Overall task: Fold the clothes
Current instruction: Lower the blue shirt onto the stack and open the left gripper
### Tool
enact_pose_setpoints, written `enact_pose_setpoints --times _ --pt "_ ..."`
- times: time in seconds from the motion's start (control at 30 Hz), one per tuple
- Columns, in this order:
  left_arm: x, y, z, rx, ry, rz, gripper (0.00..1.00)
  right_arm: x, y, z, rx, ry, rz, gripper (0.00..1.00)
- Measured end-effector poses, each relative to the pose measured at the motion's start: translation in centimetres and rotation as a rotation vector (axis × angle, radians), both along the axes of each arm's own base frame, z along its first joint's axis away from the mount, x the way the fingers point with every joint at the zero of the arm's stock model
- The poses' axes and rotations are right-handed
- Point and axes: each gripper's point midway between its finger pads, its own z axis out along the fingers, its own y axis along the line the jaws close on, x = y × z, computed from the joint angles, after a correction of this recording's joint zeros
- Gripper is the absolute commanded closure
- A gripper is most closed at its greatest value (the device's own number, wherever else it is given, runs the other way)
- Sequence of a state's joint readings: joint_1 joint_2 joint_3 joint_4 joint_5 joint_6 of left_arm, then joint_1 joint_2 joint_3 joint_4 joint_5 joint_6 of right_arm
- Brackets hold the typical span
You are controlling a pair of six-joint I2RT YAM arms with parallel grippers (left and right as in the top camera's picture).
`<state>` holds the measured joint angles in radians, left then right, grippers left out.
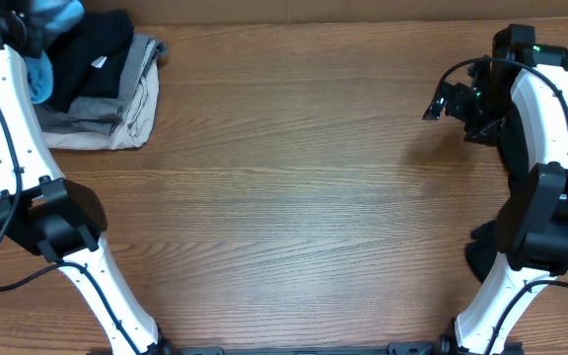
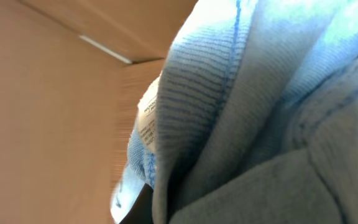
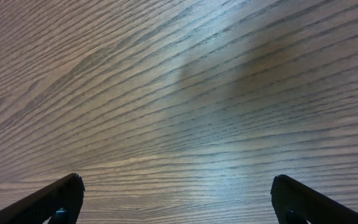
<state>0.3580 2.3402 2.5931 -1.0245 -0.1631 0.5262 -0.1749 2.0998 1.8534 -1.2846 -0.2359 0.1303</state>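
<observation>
Up in the overhead frame's upper left, the left tool [image 1: 16, 32] is buried in the light blue cotton T-shirt [image 2: 241, 93]. Its grip is closed on the shirt. Its white arm stretches along the left edge beside a folded black, grey and beige pile [image 1: 116, 99]. Upper right, the right tool [image 3: 176, 193] hangs spread wide above the bare wooden surface [image 3: 166, 93].

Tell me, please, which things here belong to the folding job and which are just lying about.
Job: blue T-shirt; pile of black, grey and beige garments; dark cloth, far right, probably a garment.
Lying about: nothing in view.
</observation>
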Motion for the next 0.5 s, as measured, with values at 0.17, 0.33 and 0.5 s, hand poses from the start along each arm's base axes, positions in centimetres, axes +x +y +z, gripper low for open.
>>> enact_pose_setpoints --times 0.17,0.33,0.5 --pt "0.5 -3.2 -1.6 -0.077 0.033 -0.059 0.81 0.0 0.1 0.0 -0.001 -0.001 0.002 0.00" --pt "0.6 -6.8 -4.5 -0.189 0.091 -0.138 0.00 0.2 0.3 0.0 -0.001 -0.009 0.007 0.00" --pt "0.3 -10.7 -6.7 -0.316 0.145 -0.219 0.00 0.2 0.3 0.0 -0.001 -0.008 0.008 0.00"
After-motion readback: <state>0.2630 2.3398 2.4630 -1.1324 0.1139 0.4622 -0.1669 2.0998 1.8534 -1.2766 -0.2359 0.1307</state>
